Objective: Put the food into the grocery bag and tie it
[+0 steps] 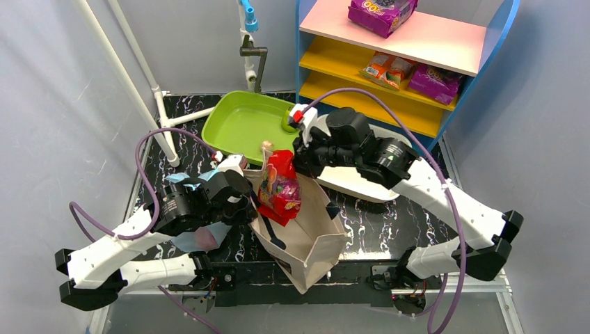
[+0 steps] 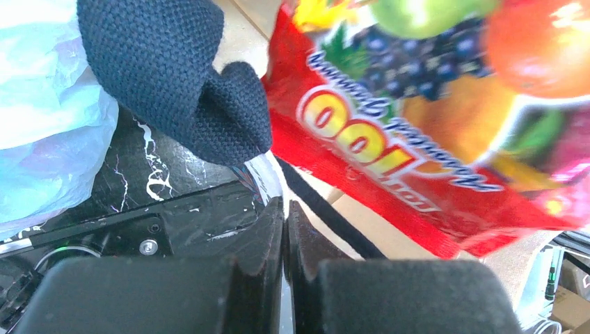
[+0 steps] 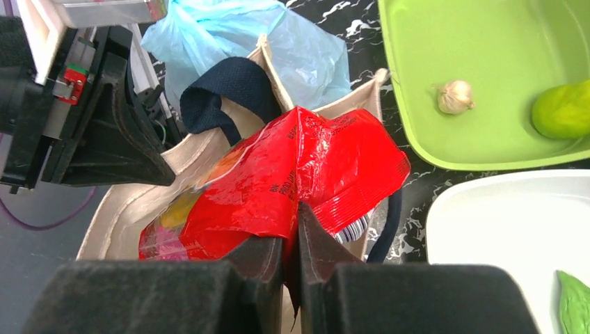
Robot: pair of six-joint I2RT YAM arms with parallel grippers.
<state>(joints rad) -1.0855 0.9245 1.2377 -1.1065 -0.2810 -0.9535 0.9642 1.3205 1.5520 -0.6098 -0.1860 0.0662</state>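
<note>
The food in hand is a red snack packet [image 1: 282, 188] [image 3: 306, 167] printed with fruit, and my right gripper [image 1: 296, 163] [image 3: 292, 216] is shut on its top edge. The packet hangs partly inside the grocery bag, a beige canvas tote [image 1: 313, 243] [image 3: 125, 209] with navy handles [image 2: 174, 76]. My left gripper [image 1: 252, 200] [image 2: 285, 209] is shut at the tote's left rim, pinching a thin striped edge of it. Another bag [image 1: 200, 238] [image 2: 42, 125] [image 3: 229, 35], thin light-blue plastic, lies crumpled on the table under the left arm, beside the tote.
A green tray [image 1: 243, 125] behind the tote holds a garlic bulb [image 3: 454, 96] and a green pear [image 3: 563, 108]. A white tray [image 3: 501, 236] with a green leaf [image 3: 574, 306] lies to the right. Shelves [image 1: 389, 69] with snack packets stand at the back right, and white pipes [image 1: 139, 83] at the back left.
</note>
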